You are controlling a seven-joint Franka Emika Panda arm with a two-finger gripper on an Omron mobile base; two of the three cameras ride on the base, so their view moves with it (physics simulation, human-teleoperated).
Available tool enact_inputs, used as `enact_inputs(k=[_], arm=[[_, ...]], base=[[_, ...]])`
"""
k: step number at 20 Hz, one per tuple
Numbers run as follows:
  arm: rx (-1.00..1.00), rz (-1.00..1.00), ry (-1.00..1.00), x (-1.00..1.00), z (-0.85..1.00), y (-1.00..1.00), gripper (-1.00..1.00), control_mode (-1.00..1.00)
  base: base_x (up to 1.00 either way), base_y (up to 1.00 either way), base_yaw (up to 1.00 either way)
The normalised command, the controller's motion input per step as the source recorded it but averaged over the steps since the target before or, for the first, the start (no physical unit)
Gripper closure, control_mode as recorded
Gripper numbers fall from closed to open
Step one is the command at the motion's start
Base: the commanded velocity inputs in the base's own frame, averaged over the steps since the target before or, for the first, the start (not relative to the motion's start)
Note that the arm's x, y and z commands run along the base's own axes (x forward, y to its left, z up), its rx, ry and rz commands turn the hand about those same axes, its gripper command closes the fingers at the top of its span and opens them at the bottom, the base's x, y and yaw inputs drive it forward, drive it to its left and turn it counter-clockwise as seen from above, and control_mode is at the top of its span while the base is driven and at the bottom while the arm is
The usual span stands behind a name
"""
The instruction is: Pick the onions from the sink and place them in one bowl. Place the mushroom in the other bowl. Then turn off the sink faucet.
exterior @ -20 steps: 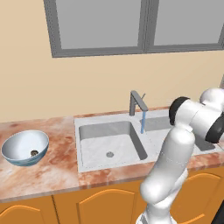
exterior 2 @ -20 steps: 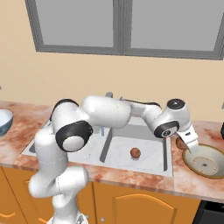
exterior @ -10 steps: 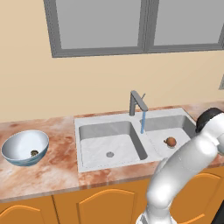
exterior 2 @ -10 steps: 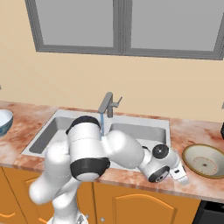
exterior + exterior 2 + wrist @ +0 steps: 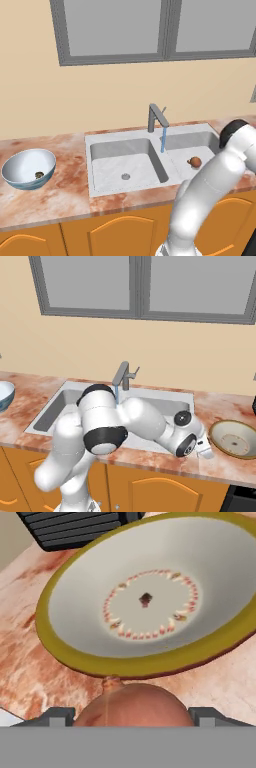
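Grip: jaws [image 5: 131, 712] clamp a round orange-brown onion [image 5: 131, 704].
Next: carry it over the yellow-rimmed pale bowl [image 5: 75, 592], release low.

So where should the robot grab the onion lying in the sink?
Around the round middle of the onion, from straight above. It lies on the floor of the right basin of the sink, walled all round, so the top is the open side.

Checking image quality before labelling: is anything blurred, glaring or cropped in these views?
Hand view: the onion between the fingertips is cropped at the bottom, the tan bowl sharp. Left base view: even light, soft gloss inside the blue bowl. Right base view: sharp, no glare.
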Motion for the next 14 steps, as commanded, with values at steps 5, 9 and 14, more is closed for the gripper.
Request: enact_inputs(k=[5, 9, 14], arm=[[0.13, 0.0, 0.0, -0.18, 0.78, -0.01, 1.0, -1.0], [0.11, 0.0, 0.03, -0.17, 0.92, 0.0, 1.0, -1.0], [0.18, 0.01, 0.07, -0.01, 1.0, -0.14, 1.0, -1.0]], base=[[0.0, 0.0, 0.0], [0.0, 0.0, 0.0], [0.0, 0.0, 0.0]])
